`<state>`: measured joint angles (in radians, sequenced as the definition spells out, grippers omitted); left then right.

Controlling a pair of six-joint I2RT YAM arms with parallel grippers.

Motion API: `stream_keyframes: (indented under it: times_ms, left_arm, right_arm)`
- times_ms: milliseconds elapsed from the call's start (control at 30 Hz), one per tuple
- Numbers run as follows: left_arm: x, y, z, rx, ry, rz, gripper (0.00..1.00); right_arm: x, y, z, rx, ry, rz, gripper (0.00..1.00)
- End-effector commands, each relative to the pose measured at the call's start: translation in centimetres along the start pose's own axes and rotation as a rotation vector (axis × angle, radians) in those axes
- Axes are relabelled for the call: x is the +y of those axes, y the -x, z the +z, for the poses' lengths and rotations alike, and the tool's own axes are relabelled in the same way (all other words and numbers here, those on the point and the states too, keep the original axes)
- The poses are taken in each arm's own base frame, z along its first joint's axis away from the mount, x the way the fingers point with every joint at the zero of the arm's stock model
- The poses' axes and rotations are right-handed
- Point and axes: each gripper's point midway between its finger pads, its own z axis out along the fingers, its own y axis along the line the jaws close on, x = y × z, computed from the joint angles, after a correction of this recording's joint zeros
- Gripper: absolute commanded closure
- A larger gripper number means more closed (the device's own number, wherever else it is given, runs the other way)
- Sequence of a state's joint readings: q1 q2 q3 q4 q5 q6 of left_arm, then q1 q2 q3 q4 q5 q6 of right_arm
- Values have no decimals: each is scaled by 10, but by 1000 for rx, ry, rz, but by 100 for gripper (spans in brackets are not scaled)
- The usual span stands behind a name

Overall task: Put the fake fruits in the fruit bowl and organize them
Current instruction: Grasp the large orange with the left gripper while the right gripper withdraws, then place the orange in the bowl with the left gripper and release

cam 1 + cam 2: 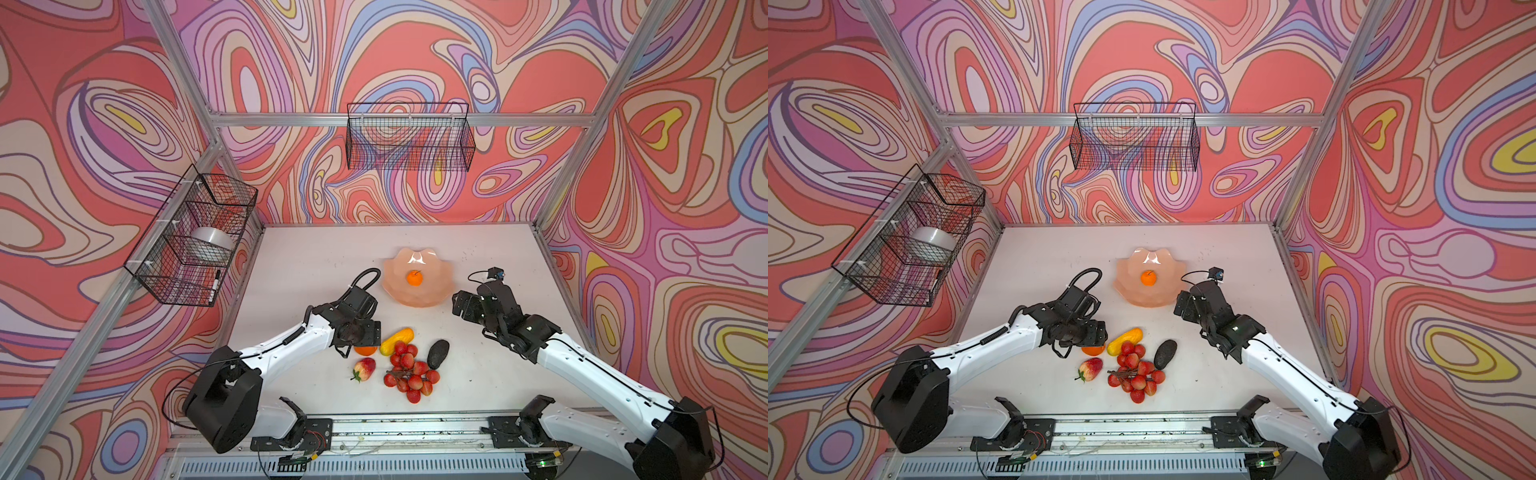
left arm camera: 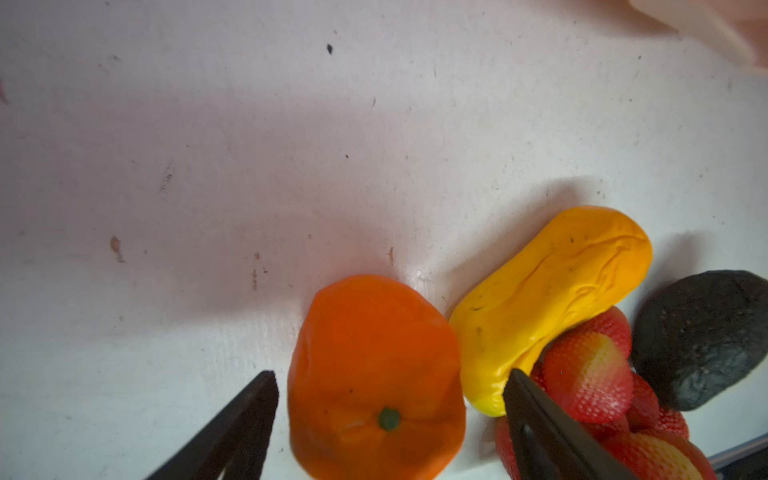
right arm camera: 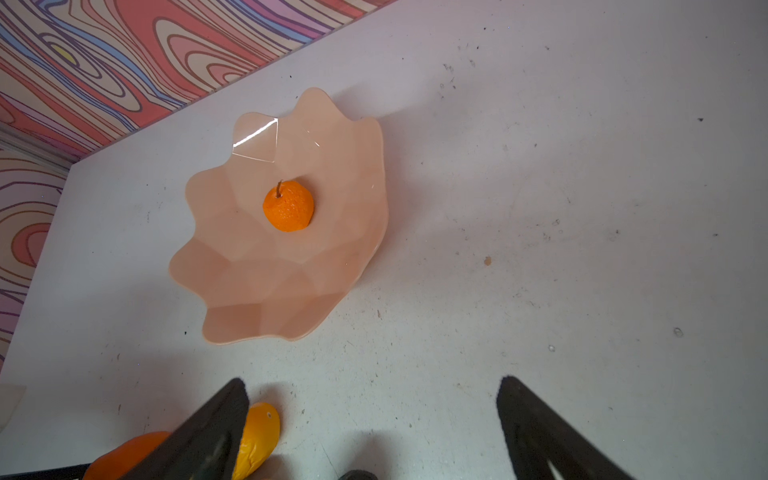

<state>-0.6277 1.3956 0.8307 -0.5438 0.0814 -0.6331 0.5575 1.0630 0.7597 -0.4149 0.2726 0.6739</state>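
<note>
Left claw point(image 2: 390, 374): jaws apart, straddling the larger orange point(image 2: 365, 332) on the table point(image 2: 208, 166), not touching it; yellow fruit point(image 2: 552, 299) just beside it; my right claw point(image 3: 372, 379): jaws apart, nothing between; small orange point(image 3: 288, 206) sits mid fruit bowl point(image 3: 249, 303).

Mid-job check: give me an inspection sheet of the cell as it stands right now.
Surface: white table, scuffed and speckled.
Job's things: small orange in fruit bowl; larger orange, yellow fruit, avocado, strawberry, grape bunch clustered on table.
Clutter: nothing seen.
Grippers: left gripper open, astride larger orange; right gripper open, empty, near fruit bowl.
Cables: coiled cable loops above left wrist; loose wires at front rail.
Surroundings: side basket holds a silver-white round object and a marker; back basket on far wall; swirl-patterned walls.
</note>
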Motion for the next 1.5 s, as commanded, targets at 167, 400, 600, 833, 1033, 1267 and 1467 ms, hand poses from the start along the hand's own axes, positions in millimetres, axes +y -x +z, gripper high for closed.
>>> stream_keyframes:
  times_ms: [167,400,600,833,1033,1267,1467]
  left_arm:
    - [9,1,5,27,79,8,39]
    - [2,66,-68,-190,81,131,47]
    - [-51,139,-89,-288,-51,199,46]
    - [-89,193,-40,-258,-72,190,49]
    - [-106,211,-7,-255,-63,175,50]
    - [-115,198,35,-183,-3,180,46]
    - [-103,192,49,-148,58,149,45]
  right_arm:
    - [-7,-2,0,-7,-21,1,2]
    - [-14,4,-8,-40,-44,2,2]
    - [-13,9,-8,-56,-49,-2,2]
    - [-21,2,-16,-23,-76,-37,2]
    - [-35,1,-26,-32,-122,-60,2]
    - [-36,-2,-26,-25,-118,-53,2]
    - [-37,-4,-26,-18,-120,-55,2]
